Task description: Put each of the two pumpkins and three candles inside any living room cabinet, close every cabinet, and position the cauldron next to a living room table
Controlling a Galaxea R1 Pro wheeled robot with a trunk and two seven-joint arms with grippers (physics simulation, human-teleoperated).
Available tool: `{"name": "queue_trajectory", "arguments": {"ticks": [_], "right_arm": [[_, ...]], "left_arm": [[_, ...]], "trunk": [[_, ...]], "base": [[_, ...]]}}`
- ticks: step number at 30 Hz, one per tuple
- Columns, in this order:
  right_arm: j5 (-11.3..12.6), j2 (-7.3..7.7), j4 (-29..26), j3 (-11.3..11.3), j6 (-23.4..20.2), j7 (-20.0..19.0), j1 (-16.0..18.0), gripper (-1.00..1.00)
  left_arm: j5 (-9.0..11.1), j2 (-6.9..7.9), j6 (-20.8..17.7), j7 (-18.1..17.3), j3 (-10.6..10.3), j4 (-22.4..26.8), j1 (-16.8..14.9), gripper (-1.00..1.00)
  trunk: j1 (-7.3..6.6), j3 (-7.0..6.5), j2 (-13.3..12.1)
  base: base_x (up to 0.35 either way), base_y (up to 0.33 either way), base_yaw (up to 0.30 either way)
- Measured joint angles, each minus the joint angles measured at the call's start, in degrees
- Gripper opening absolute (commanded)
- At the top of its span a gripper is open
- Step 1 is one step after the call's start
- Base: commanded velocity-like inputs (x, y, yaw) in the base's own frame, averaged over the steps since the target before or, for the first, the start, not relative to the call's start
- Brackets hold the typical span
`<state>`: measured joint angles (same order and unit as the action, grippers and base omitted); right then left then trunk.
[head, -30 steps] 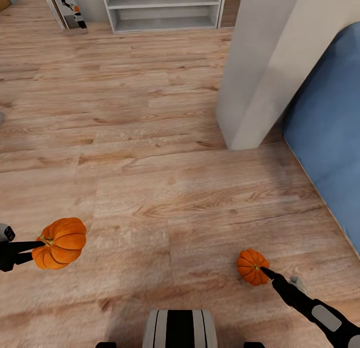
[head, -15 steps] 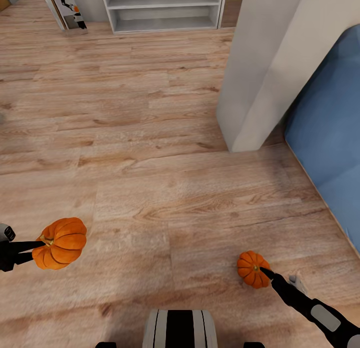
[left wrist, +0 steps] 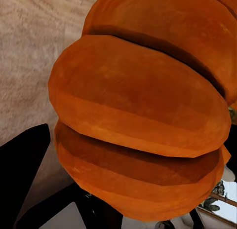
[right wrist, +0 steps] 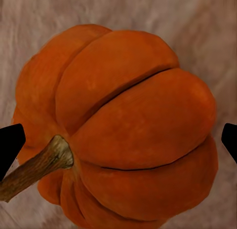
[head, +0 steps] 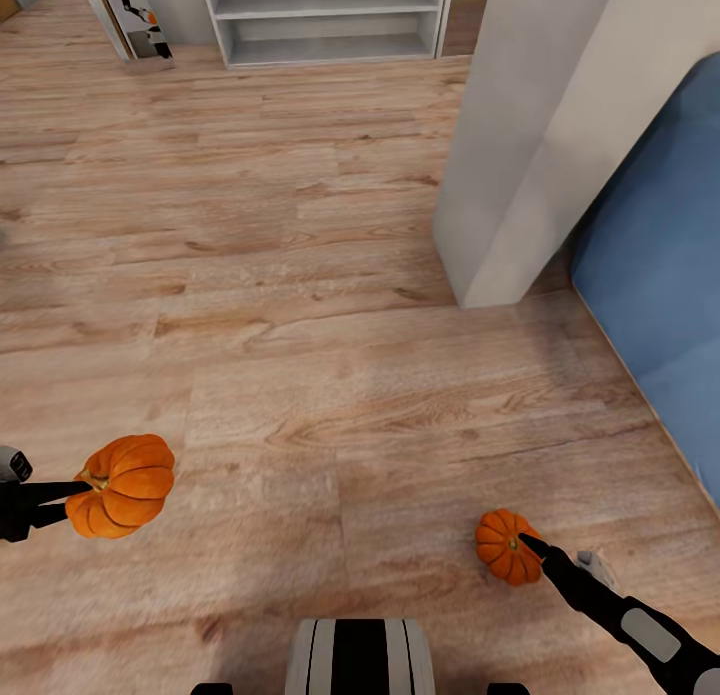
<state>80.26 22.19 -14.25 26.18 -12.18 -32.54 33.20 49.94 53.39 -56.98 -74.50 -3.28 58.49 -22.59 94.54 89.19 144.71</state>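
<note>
Two orange ribbed pumpkins show in the head view, both held above the wooden floor. At the left edge, my left gripper [head: 78, 491] is shut on the larger-looking pumpkin [head: 125, 485]; up close, this pumpkin [left wrist: 138, 115] spans nearly the whole left wrist view. My right gripper [head: 528, 545] is shut on the other pumpkin [head: 503, 547] at the lower right. The right wrist view shows this pumpkin [right wrist: 123, 125] with its brown stem, between black fingertips [right wrist: 10, 146] at both sides. The candles, cabinet, cauldron and table are out of view.
A pale wall corner [head: 520, 135] juts into the floor at the right, with a blue upholstered piece [head: 660, 275] behind it. A white open shelf unit [head: 330, 15] and a leaning picture [head: 140, 15] stand at the far side. My base [head: 360, 655] is below.
The right gripper and its pumpkin have sunk slightly lower in the head view. The whole view has shifted a little. The left gripper and its pumpkin have stayed put.
</note>
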Motion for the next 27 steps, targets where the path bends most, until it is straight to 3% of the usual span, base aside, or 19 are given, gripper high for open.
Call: {"name": "queue_trajectory", "arguments": {"ticks": [9,14,27], "right_arm": [[0.0,0.0,0.0,0.0,0.0,0.1,0.0,1.0],[0.0,0.0,0.0,0.0,0.0,0.1,0.0,1.0],[0.3,0.0,-0.1,-0.3,-0.1,-0.1,0.0,1.0]], "left_arm": [[0.0,-0.01,0.0,0.0,0.0,0.0,0.0,-1.0],[0.0,-0.01,0.0,0.0,0.0,0.0,0.0,-1.0],[0.0,-0.01,0.0,0.0,0.0,0.0,0.0,-1.0]], "trunk": [[0.01,0.0,0.0],[0.14,1.1,0.1],[0.21,1.77,0.1]], "base": [[0.01,0.0,0.0],[0.0,0.0,0.0],[0.0,0.0,0.0]]}}
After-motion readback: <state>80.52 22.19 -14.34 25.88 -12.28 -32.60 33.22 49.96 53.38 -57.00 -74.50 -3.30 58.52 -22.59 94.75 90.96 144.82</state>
